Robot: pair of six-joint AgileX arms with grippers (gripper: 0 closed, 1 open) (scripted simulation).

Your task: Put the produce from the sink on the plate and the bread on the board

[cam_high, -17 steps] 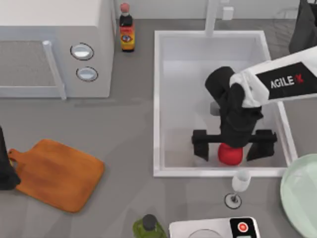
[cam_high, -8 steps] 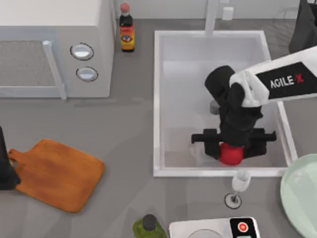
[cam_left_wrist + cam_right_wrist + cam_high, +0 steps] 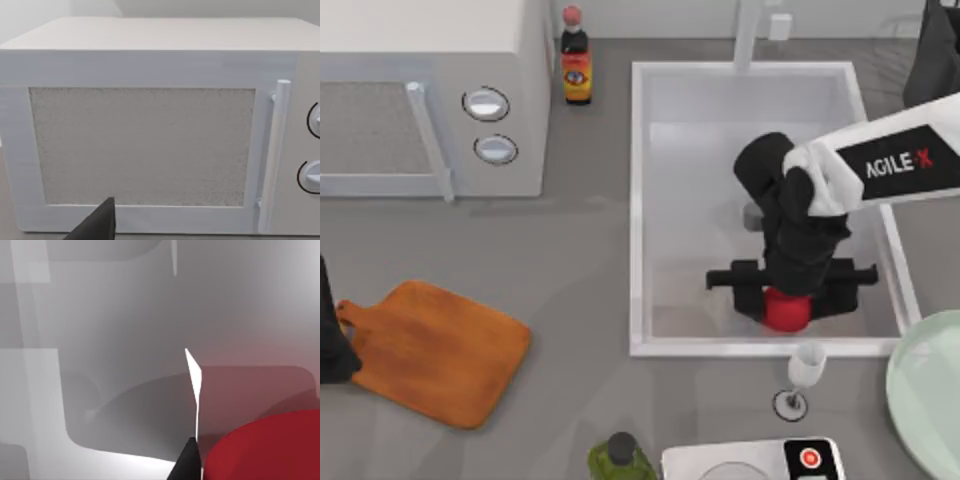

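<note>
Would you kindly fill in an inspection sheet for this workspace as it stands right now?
Surface: grey table, bearing everything listed.
Job's things: red fruit low in the white sink; wooden board at the table's left; pale green plate at the right edge. Bread: nothing seen.
Clutter: microwave, sauce bottle, green bottle, wine glass, white appliance with a red button.
Grippers: right gripper in the sink, closed around the fruit; left arm parked at the left edge.
Cables: nothing seen.
Surroundings: faucet behind the sink.
</note>
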